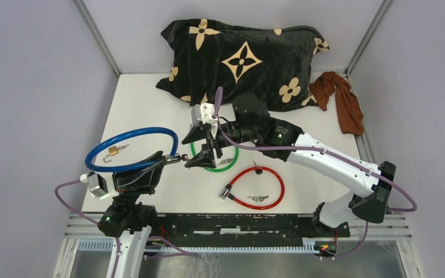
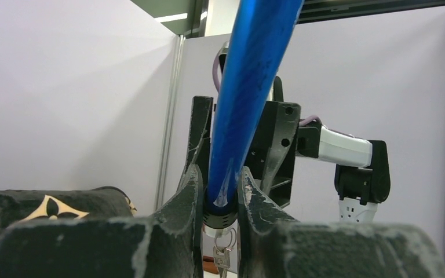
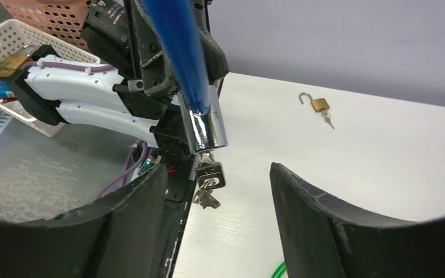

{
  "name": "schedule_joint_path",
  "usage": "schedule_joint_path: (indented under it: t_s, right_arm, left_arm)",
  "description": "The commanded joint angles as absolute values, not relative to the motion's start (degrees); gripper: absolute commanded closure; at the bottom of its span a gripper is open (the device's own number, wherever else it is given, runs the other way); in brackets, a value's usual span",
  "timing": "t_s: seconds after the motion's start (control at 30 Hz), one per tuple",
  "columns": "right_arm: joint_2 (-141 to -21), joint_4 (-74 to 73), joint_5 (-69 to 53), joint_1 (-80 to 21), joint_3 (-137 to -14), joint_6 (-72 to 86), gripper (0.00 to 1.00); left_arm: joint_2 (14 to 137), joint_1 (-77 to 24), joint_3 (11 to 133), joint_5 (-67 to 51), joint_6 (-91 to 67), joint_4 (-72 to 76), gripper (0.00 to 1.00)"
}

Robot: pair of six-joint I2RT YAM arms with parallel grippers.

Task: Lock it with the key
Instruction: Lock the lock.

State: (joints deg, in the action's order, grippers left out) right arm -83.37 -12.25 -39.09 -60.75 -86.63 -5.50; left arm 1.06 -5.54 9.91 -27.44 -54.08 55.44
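A blue cable lock (image 1: 139,131) loops above the table's left side. My left gripper (image 1: 171,157) is shut on its black end collar, and in the left wrist view the blue cable (image 2: 249,87) rises from between the fingers (image 2: 188,197). A bunch of keys (image 3: 210,176) hangs from the chrome lock barrel (image 3: 207,130), with one key in the barrel. My right gripper (image 3: 217,197) is open, with its fingers on either side of the hanging keys and just short of them, touching nothing. From above, the right gripper (image 1: 192,148) faces the left gripper's tip.
A small brass padlock (image 1: 113,151) lies open with its key inside the blue loop. A green cable lock (image 1: 232,162) and a red one (image 1: 266,174) with keys (image 1: 259,198) lie mid-table. A black pillow (image 1: 243,58) and brown cloth (image 1: 345,101) sit at the back.
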Motion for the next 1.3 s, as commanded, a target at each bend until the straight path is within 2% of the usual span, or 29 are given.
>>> schedule_joint_path:
  t_s: [0.0, 0.1, 0.3, 0.37, 0.57, 0.7, 0.8, 0.87, 0.97, 1.13, 1.27]
  right_arm:
    - [-85.5, -14.5, -42.6, -60.1, -91.5, -4.5, 0.34]
    - [-86.5, -14.7, -43.7, -60.0, -91.7, -4.4, 0.46]
    - [-86.7, -14.8, -43.8, -60.0, -91.4, -4.5, 0.55]
    - [-86.6, -14.4, -44.1, -60.0, -91.0, -4.1, 0.64]
    - [-85.8, -11.1, -44.0, -60.0, -88.8, -2.7, 0.99]
    - [-83.1, -5.2, -39.7, -60.6, -84.5, -1.6, 1.00]
    - [-78.2, 8.7, -32.9, -62.6, -75.6, -0.6, 1.00]
    - [-75.7, 13.0, -25.7, -65.1, -71.5, -4.7, 1.00]
    - [-73.7, 16.3, -8.6, -70.2, -67.6, -12.5, 1.00]
    - [-74.7, 22.7, 4.0, -73.8, -66.1, -17.7, 1.00]
    - [-76.8, 22.8, 6.2, -75.1, -68.2, -19.3, 1.00]
  left_arm:
    - [0.5, -5.8, 11.8, -27.2, -54.1, 58.1, 0.98]
    - [0.5, -5.7, 11.8, -27.2, -54.0, 58.0, 0.98]
    - [0.5, -5.7, 11.8, -27.3, -54.0, 58.1, 0.98]
    - [0.5, -5.8, 11.7, -27.3, -54.0, 58.1, 0.98]
    - [0.5, -5.8, 11.7, -26.7, -54.2, 57.3, 0.98]
    - [0.5, -5.8, 11.6, -25.3, -54.8, 54.9, 0.98]
    - [0.5, -5.6, 11.5, -24.0, -56.1, 51.9, 0.98]
    - [0.6, -5.7, 11.5, -23.2, -57.1, 49.5, 0.98]
    - [0.5, -5.7, 11.5, -22.7, -58.4, 46.3, 0.98]
    - [0.5, -5.6, 11.3, -22.7, -59.3, 44.7, 0.98]
    - [0.5, -5.7, 11.3, -23.2, -59.2, 44.6, 0.98]
